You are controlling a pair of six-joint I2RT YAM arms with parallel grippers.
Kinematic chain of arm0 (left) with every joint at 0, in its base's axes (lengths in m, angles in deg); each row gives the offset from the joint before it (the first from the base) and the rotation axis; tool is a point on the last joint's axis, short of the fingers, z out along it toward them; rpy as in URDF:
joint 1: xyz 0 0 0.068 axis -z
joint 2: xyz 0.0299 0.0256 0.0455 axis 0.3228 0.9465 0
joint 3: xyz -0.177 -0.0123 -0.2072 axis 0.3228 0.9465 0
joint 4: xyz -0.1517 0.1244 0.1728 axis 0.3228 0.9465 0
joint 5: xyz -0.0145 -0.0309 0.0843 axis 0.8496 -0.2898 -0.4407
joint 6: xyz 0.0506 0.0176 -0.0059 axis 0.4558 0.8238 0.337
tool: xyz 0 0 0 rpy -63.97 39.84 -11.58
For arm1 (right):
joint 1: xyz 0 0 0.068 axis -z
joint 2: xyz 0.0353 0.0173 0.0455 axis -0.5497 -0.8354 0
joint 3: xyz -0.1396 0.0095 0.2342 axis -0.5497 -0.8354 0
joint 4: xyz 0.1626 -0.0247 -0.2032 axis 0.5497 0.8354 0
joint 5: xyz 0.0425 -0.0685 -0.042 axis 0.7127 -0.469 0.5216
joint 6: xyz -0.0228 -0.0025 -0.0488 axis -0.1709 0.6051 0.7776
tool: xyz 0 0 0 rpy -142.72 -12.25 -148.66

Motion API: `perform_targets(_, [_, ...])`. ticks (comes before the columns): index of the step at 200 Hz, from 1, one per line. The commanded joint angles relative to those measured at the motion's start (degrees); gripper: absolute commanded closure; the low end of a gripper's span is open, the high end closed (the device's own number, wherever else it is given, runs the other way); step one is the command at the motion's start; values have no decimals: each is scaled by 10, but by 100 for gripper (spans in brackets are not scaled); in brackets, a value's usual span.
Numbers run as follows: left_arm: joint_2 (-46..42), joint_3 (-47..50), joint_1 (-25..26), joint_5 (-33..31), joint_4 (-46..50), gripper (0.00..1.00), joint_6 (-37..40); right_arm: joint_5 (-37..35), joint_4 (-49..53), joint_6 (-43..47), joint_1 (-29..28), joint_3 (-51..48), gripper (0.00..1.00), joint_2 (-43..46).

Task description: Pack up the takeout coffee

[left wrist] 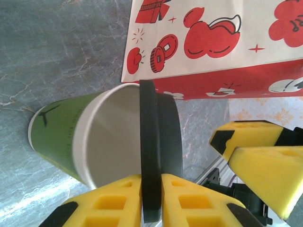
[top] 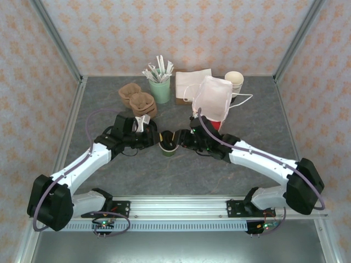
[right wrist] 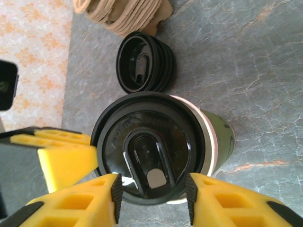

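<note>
Table: grey stone-patterned table; everything stands on it, within reach of both my arms
Bag: white paper bag with red cartoon print; it stands just behind the cup; I judge the drink goes into it once closed
Takeout coffee cup: small olive-green paper cup with a white inside; upright at the middle of the table, between my two wrists
Spare lids: short stack of black plastic lids; near the cup but apart from it
Lid: round black plastic lid; it is held up on edge at the cup's mouth, which is still open; I judge it not yet pressed home
Left pincer: my left pincer; its yellow fingers lie against both faces of the lid's rim with no gap to see; clamped on the lid, I judge to steer it onto the mouth
Right pincer: my right pincer; fingers apart, framing the lid's near edge; gripping nothing I can see; perhaps ready to steady or press
Overhead view: both arms meeting over the cup; the lid's seating is too small to tell
Left wrist view: the lid edge-on with the cup's white inside open beside it; my right fingers standing clear of the lid
Right wrist view: the lid's top face with its sip hole; a sliver of the cup's white rim; the spare stack
</note>
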Motion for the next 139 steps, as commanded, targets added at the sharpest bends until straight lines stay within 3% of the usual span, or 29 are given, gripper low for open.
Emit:
perform_targets(1, [1, 6, -6, -9, 6, 80, 12, -33, 13, -1, -2, 33, 54, -13])
perform_targets(139, [18, 16, -7, -19, 14, 73, 25, -56, 43, 3, -2, 62, 49, -52])
